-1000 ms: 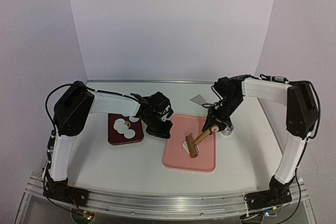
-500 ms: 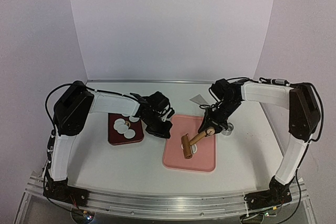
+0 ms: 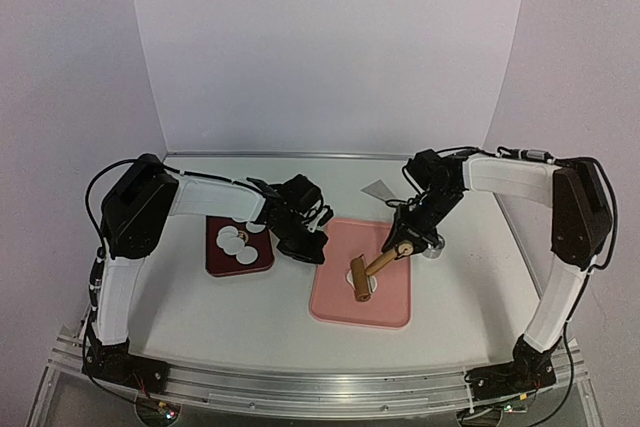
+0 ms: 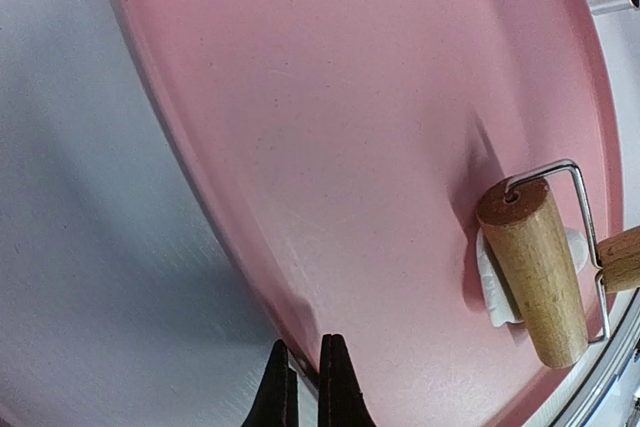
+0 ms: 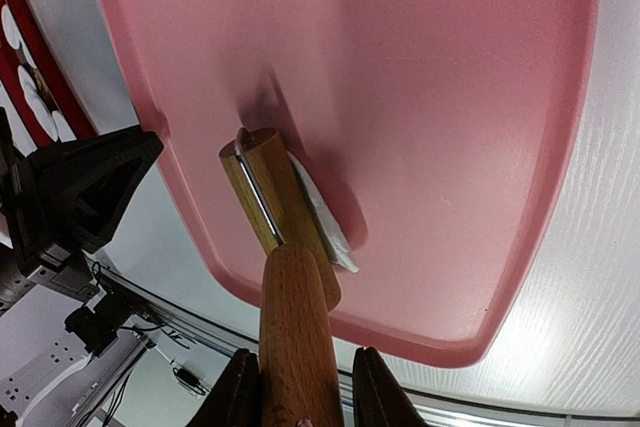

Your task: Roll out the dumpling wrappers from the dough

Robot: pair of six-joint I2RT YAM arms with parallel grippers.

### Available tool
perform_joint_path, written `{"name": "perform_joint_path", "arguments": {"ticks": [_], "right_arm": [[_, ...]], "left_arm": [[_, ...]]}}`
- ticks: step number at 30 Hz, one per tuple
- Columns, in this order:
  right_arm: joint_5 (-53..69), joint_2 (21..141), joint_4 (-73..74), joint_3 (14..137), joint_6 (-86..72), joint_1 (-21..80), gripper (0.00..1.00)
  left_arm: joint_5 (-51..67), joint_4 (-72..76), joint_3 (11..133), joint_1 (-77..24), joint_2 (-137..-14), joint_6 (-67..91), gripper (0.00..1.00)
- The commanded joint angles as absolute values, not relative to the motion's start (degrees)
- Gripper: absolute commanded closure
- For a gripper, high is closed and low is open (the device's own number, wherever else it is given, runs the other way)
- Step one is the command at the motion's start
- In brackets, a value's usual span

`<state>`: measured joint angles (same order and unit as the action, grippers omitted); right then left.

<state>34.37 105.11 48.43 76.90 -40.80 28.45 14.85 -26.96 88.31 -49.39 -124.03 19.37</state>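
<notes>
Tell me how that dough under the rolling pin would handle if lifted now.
Probably floppy: the dough lies thin and flat beneath the rolling pin. Likely light, being a small patch. It may cling to the pink board, since it is pressed against it.

pink board [image 3: 390, 297], tan wooden roller [image 3: 360, 279], white dough [image 5: 328, 219], white dumpling wrappers [image 3: 236, 241] on a dark red tray [image 3: 222, 265].

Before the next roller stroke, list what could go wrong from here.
The dough shows along both sides of the roller; it may flatten lopsided or stick to the wood.
The shut left gripper meets only the rim of the pink board; a hard stroke by the right gripper might slide it.
</notes>
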Motion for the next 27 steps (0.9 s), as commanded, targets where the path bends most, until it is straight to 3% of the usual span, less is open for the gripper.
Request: {"name": "perform_joint_path", "arguments": {"ticks": [1, 16, 27], "right_arm": [[13.84, 114.35, 54.01, 75.01, -43.26, 31.42, 1.00], [11.69, 103.92, 55.00, 66.74, -42.27, 24.69, 1.00], [14.46, 112.83, 53.96, 73.25, -41.82, 30.01, 1.00]], "left_arm": [[17.13, -27.13, 86.93, -49.94, -121.80, 17.24, 1.00], [16.23, -26.81, 86.92, -49.92, -121.30, 17.65, 1.00], [16.30, -26.32, 86.34, -49.92, -121.02, 19.11, 1.00]]}}
